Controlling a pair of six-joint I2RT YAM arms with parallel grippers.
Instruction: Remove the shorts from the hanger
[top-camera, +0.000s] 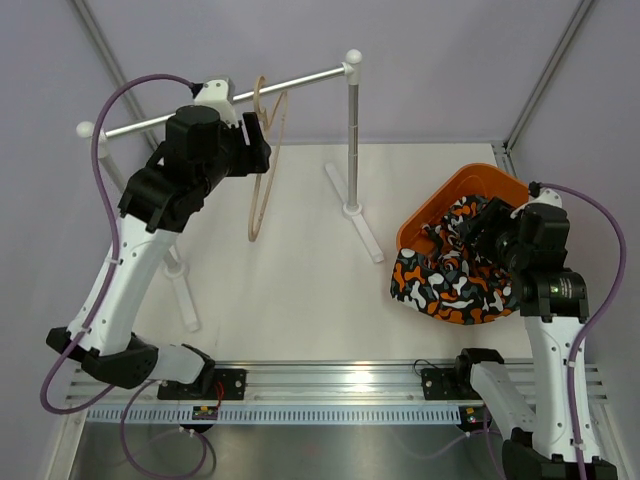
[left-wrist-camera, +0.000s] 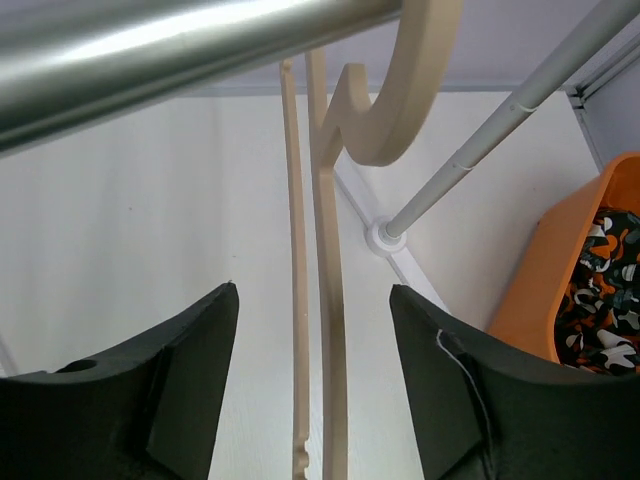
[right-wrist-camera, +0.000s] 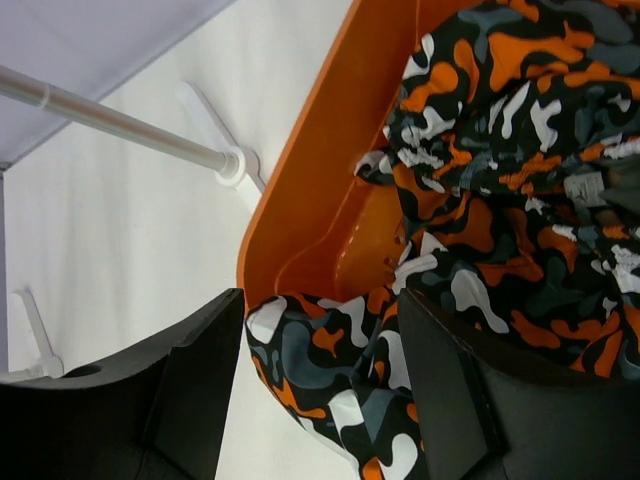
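Left jaws: spread apart, flanking the hanger (left-wrist-camera: 329, 300) (not touching).
Right jaws: released, above the shorts (right-wrist-camera: 500, 200).
Shorts: in orange basket (right-wrist-camera: 320, 150), spilling over its rim.
Hanger: hooked on the rail (left-wrist-camera: 150, 50).

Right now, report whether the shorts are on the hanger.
Off. The hanger hangs bare from the rail; the shorts lie bunched in the orange basket, spilling over its rim.

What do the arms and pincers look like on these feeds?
The left arm and right arm have white links, black joint housings and a purple cable looping alongside. The left pincer and right pincer each have two broad, black, wedge-shaped fingers.
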